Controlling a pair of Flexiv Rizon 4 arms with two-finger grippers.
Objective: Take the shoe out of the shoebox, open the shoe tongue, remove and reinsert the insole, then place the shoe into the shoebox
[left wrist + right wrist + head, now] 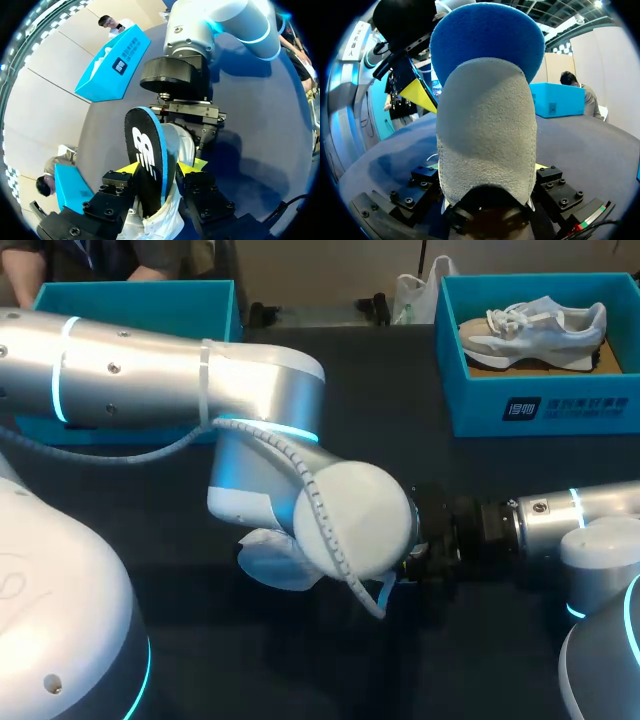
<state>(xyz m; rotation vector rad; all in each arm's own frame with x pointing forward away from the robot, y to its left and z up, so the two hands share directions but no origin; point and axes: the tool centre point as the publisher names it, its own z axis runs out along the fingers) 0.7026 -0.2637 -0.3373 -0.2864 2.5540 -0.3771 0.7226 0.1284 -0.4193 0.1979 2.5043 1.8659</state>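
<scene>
At 6 o'clock the shoe is clamped steady by the right gripper for the insole, pinched by the left gripper.

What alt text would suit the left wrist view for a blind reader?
Jaws of the left gripper clamp a black, blue-edged insole standing up out of a white shoe. The right arm holds the shoe beyond; a blue shoebox sits farther back.
</scene>
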